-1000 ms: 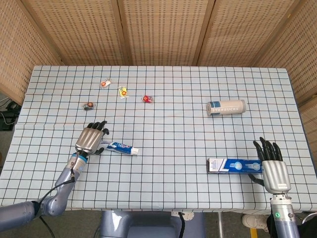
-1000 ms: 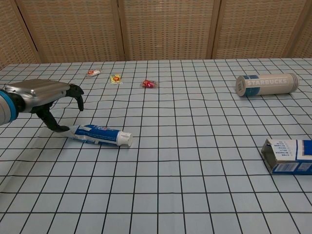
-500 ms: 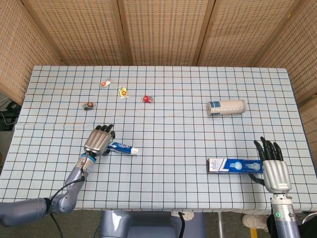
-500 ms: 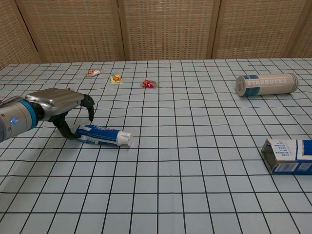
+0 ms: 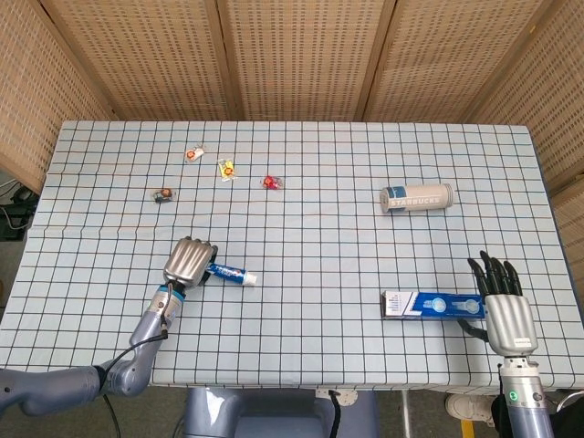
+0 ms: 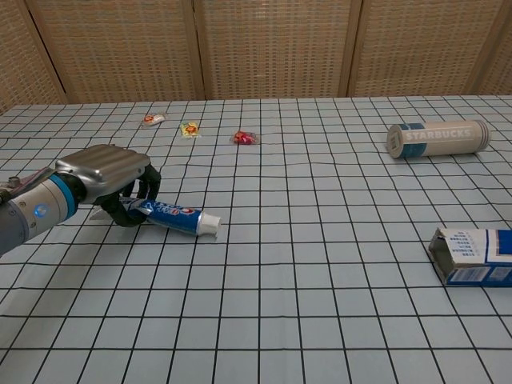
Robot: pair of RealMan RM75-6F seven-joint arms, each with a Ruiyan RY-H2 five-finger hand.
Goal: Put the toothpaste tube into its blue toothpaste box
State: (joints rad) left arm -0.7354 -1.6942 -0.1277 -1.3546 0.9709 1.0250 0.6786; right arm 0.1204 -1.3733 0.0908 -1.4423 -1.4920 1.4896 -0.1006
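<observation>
Our left hand clasps the toothpaste tube at its crimped end; we should lift level (cap leading) toward the blue toothpaste box, where our right hand waits, fingers spread.

blue box – checked tablecloth

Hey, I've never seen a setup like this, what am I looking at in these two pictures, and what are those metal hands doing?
It is a robot with two arms ending in metal hands, at a checked table. One picture looks down from its head, the other forward from its chest. Its left hand has its fingers closed around the tail end of a toothpaste tube, whose cap end rests on the table. Its right hand, fingers apart, sits beside the blue toothpaste box. Also lying there: a Starbucks canister on its side and small wrapped sweets.
</observation>
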